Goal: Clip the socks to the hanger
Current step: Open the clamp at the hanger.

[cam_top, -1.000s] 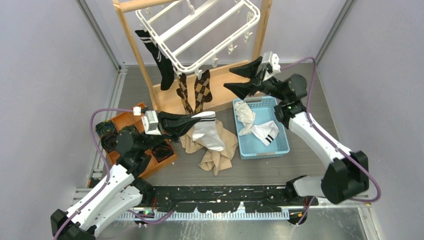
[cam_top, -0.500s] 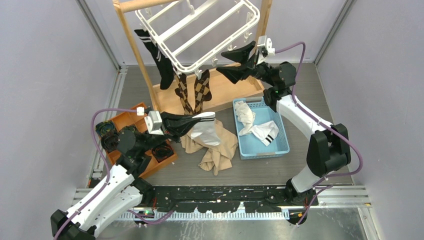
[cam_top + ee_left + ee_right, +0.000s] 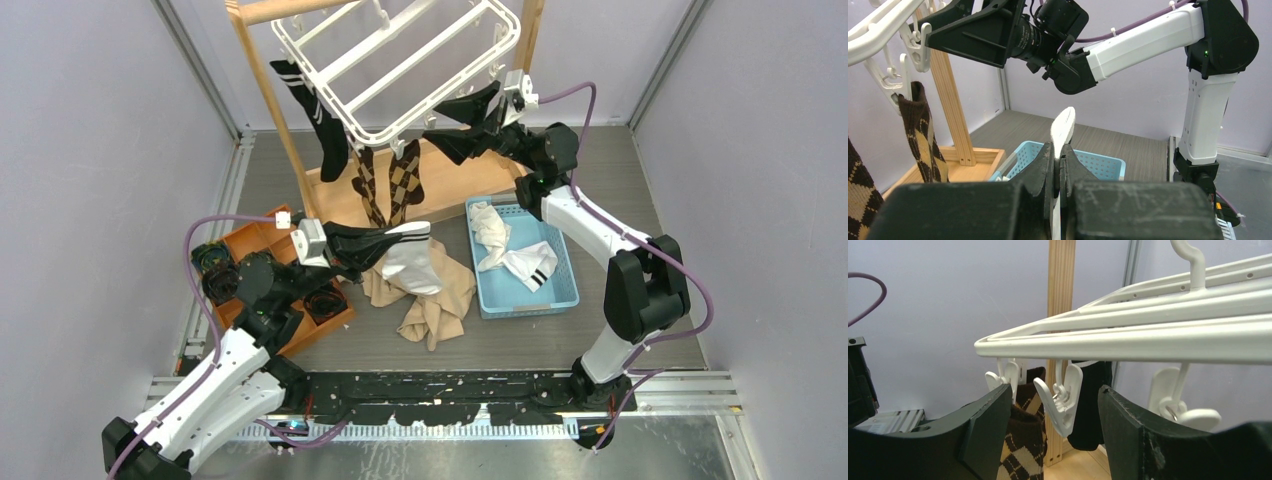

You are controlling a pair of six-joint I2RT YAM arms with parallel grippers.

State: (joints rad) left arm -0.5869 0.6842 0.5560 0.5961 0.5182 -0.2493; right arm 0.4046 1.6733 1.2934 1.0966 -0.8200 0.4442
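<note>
Item, my left gripper (image 3: 1057,156): fingers clenched tight on a white sock (image 3: 415,265) with a black band. Its cuff edge stood up between my fingertips in the left wrist view, and the rest hung down over the beige cloth (image 3: 432,312) on the table.

Item, my right gripper (image 3: 1055,390): jaws spread wide, holding nothing. It was raised to the near rim of the hanger (image 3: 1148,337), and one white clip (image 3: 1064,402) hung in the gap between my fingers. I could not tell whether either finger touched it.

Item, hanger: tilted, hung from the wooden stand (image 3: 262,88).

Item, socks already clipped: one black sock with white stripes (image 3: 325,125) and two brown argyle socks (image 3: 405,182) along the hanger's rim.

Item, socks not yet clipped: white socks with black bands (image 3: 525,262), lying in the blue basket (image 3: 572,292) under my right arm.
</note>
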